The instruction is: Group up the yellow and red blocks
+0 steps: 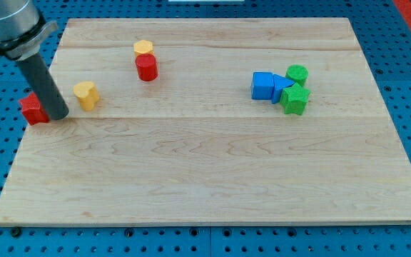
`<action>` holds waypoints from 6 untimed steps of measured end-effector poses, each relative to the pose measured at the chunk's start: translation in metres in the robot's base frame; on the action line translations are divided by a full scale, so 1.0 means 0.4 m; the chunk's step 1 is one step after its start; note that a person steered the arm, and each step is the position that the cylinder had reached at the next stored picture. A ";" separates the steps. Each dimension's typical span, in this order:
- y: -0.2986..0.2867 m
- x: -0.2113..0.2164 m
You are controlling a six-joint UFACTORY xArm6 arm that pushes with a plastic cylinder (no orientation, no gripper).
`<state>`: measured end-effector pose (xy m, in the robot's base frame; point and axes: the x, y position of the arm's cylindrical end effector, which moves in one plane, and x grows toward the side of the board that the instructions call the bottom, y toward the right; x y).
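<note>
No readable text, label, brand, number or sign anywhere on board, blocks or rod.

Pale, smooth wooden board [212, 178]

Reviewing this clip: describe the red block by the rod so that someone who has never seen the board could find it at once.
Start at the wooden board and go to its edge at the view's left, about a third of the way down. There a red block sits half off the board, right beside my tip. Unlike the red cylinder further up, it is jagged and no yellow block touches it.
</note>
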<state>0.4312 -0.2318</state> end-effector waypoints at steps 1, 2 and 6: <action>0.099 -0.054; 0.219 -0.072; 0.169 -0.176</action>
<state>0.3609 -0.1642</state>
